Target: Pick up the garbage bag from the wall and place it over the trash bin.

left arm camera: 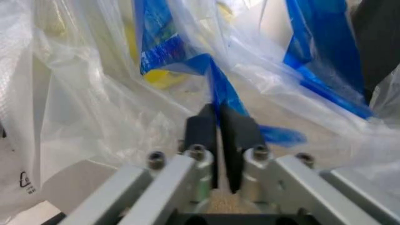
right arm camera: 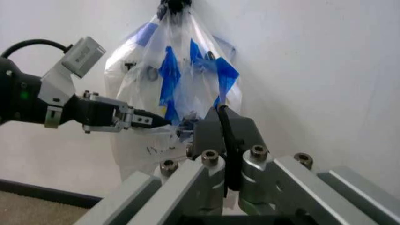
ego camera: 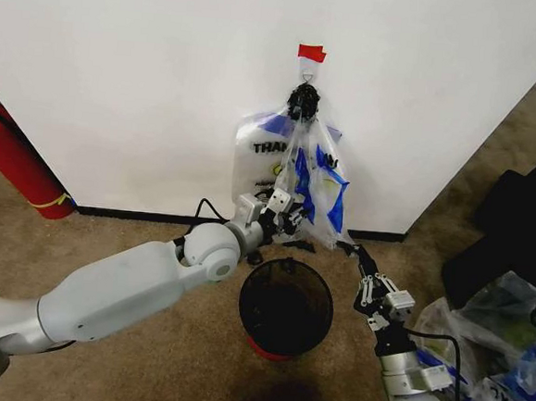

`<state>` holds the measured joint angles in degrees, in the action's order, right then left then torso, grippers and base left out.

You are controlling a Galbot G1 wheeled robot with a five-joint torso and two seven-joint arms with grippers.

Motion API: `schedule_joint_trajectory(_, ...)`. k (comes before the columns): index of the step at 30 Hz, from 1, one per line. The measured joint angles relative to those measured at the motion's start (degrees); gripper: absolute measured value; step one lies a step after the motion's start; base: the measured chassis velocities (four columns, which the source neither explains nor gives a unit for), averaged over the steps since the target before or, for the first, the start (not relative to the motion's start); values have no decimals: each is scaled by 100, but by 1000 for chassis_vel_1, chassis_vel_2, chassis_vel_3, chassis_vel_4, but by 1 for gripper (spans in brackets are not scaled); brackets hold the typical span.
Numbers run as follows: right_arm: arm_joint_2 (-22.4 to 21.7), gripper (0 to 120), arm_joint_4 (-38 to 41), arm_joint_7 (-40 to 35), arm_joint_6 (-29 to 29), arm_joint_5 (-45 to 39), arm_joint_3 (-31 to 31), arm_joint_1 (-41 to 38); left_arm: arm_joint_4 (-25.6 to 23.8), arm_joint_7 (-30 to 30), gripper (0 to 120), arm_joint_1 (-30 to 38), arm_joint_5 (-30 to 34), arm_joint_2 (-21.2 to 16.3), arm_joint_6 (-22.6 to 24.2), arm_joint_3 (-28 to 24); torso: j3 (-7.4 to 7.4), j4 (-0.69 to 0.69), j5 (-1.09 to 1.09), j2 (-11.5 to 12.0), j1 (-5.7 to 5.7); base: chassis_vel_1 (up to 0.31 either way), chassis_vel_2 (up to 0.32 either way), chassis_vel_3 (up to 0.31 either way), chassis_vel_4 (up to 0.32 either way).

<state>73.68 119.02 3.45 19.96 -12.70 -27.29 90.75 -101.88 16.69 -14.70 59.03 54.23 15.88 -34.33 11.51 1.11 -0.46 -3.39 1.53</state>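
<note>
Left claw: the left gripper (ego camera: pixel 290 219) is at the lower edge of the garbage bag (ego camera: pixel 317 188); in its wrist view the 2 black fingers (left arm camera: pixel 201 129) are pressed together with a blue strip of the plastic running down between them, so it looks clamped on the bag.

Right claw: the right gripper (ego camera: pixel 349 251) sits just below and to the right of the bag's bottom corner; its fingers (right arm camera: pixel 216 131) are closed on that corner.

Bag: above the left claw, hanging on the wall (ego camera: pixel 129 78) from the hook under the red tape (ego camera: pixel 311 52), top bunched at the hook.

Behind it: the whitish printed bag (ego camera: pixel 257 158) hangs on the same hook, touching the garbage bag.

Bin: the trash bin (ego camera: pixel 286 307) stands on the carpet directly below the left claw, unlined.

Progress: early, by my reading; 2 grips taken, bag not yet off the hook, nothing over the bin.

Hard to make out: whether each pinch holds 1 layer or more, and how the bag's top is caught on the hook.
</note>
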Motion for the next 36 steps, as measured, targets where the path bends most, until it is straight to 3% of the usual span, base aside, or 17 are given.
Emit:
schedule_joint_trajectory(5,26,0,3,-27,0,-18,-9,16,-150,176,0,-210,156,-68,-98,289,0,0,0,0,0,0,0,0,0)
schedule_joint_trajectory(12,11,0,52,-1,11,-68,-81,125,-1129,353,0,-1185,517,-386,-543,1107,0,-4,0,-1,-1,0,0,0,0)
schedule_joint_trajectory(19,-327,7,261,1119,323,-495,-457,527,-1651,419,0,-1848,341,-496,-901,1487,-1,0,0,-1,-1,0,0,0,0)
schedule_joint_trajectory(24,-765,25,387,2552,119,-1630,-1245,751,-1805,477,0,-2215,159,-530,-1050,1834,-1,0,1,-1,-1,0,0,0,0)
schedule_joint_trajectory(27,-872,33,388,2697,0,-1993,-1375,691,-1839,512,0,-2281,142,-530,-1091,1929,0,0,0,-1,-1,0,0,0,0)
schedule_joint_trajectory(32,-1091,51,355,2197,-565,-2835,-1389,171,-1902,574,0,-2333,143,-515,-1116,2005,0,1,-1,-1,-1,0,0,0,0)
schedule_joint_trajectory(36,-1298,68,-132,1812,-1047,-3569,-1049,-672,-1930,583,0,-2367,148,-525,-1111,2008,1,-3,2,-1,0,0,0,0,0)
